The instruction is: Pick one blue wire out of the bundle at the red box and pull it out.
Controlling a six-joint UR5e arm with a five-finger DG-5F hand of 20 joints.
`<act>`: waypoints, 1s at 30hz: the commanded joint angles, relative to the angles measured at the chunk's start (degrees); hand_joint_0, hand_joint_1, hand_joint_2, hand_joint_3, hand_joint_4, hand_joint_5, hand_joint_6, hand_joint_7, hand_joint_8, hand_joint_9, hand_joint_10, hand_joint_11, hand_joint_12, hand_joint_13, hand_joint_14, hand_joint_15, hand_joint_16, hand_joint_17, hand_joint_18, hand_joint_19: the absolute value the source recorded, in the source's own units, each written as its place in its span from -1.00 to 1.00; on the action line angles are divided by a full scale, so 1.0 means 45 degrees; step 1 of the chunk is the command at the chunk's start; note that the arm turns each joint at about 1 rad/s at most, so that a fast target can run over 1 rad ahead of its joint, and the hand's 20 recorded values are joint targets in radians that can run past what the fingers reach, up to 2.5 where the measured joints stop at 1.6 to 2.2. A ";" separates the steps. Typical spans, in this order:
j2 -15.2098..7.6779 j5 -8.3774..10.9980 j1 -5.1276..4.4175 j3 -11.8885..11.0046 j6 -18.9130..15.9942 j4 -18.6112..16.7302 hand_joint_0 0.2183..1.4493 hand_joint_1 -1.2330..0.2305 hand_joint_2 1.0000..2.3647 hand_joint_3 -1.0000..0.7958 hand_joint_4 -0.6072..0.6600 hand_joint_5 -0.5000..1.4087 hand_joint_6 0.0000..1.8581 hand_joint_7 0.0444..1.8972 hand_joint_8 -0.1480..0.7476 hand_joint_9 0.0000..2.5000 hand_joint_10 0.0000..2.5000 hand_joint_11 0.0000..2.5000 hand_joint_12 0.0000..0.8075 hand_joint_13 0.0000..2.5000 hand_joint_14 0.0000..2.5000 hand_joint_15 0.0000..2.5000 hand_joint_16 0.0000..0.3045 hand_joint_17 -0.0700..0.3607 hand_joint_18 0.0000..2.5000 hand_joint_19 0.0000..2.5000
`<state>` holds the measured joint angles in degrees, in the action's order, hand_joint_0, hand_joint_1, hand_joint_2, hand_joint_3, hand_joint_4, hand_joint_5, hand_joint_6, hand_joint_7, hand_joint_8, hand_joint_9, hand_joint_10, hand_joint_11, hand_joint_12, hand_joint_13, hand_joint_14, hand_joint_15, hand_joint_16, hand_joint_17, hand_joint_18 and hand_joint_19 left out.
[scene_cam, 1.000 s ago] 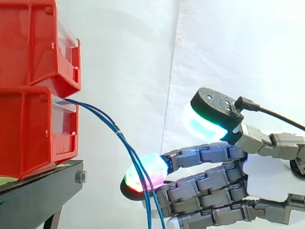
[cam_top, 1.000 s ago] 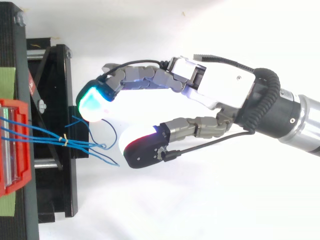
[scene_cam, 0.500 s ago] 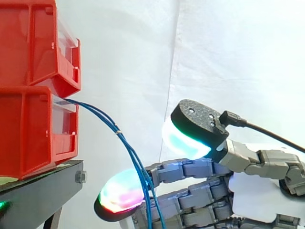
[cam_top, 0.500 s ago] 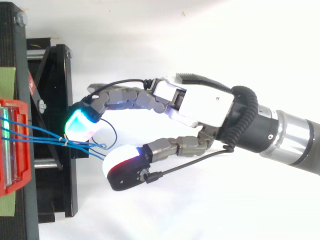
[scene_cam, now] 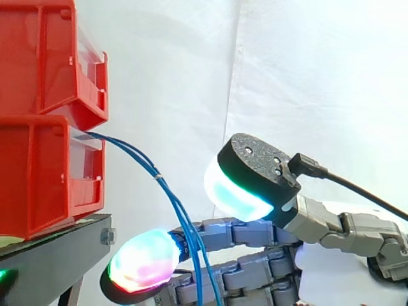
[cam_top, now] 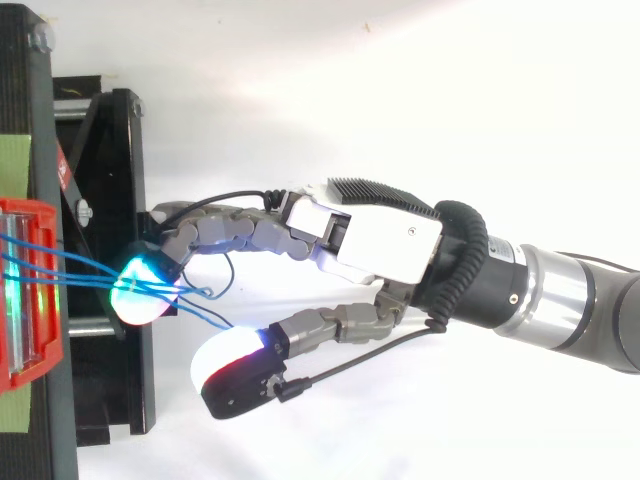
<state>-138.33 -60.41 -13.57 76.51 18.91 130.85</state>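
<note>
A bundle of thin blue wires [scene_cam: 167, 191] leaves the clear front of the lower red box [scene_cam: 38, 172] and curves down to the right, bound by a small tie partway along. In the top view the wires [cam_top: 70, 270] run rightward from the red box [cam_top: 25, 300], and their loose ends fan out past my fingertip. My hand [cam_top: 385, 235] reaches in from the right, open, with fingers stretched out. One glowing fingertip [cam_top: 145, 292] lies under the wires near the tie. The thumb [cam_top: 235, 372] stands apart, beside the bundle. In the side view the wires cross in front of the fingers [scene_cam: 255, 233].
A second red bin [scene_cam: 44, 57] is stacked on the lower one. Both rest on a black stand [scene_cam: 51, 261] whose frame [cam_top: 110, 180] juts out under the wires. A white curtain hangs behind.
My hand has moved left toward the red box and slightly down. Its leading fingertip went from beside the wire ends to under the bundle near the tie. The wires have barely shifted.
</note>
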 commanded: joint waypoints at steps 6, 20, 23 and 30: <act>-0.0002 -0.0560 0.0202 -0.0205 -0.0354 -0.0015 -0.54 -0.07 -1.00 -0.43 0.56 -0.66 -0.46 -0.18 0.14 -0.57 -1.00 -0.88 0.09 -0.77 -1.00 -0.96 -0.59 -0.03 -0.71 -0.76; -0.0022 -0.0813 0.0593 -0.1006 -0.0432 0.0785 -0.52 -0.07 -1.00 -0.40 0.59 -0.66 -0.46 -0.13 0.15 -0.54 -0.99 -0.86 0.10 -0.74 -1.00 -0.95 -0.60 -0.04 -0.68 -0.75; -0.0002 -0.0833 0.0612 -0.1026 -0.0451 0.0766 -0.50 -0.08 -0.99 -0.38 0.60 -0.65 -0.46 -0.09 0.14 -0.54 -1.00 -0.86 0.09 -0.74 -1.00 -0.95 -0.60 -0.04 -0.68 -0.75; -0.0002 -0.0892 0.0632 -0.1026 -0.0432 0.0785 -0.48 -0.10 -0.99 -0.36 0.61 -0.64 -0.46 0.01 0.14 -0.53 -1.00 -0.85 0.08 -0.74 -1.00 -0.94 -0.61 -0.05 -0.67 -0.74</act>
<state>-138.34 -64.19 -10.78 71.88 16.89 134.37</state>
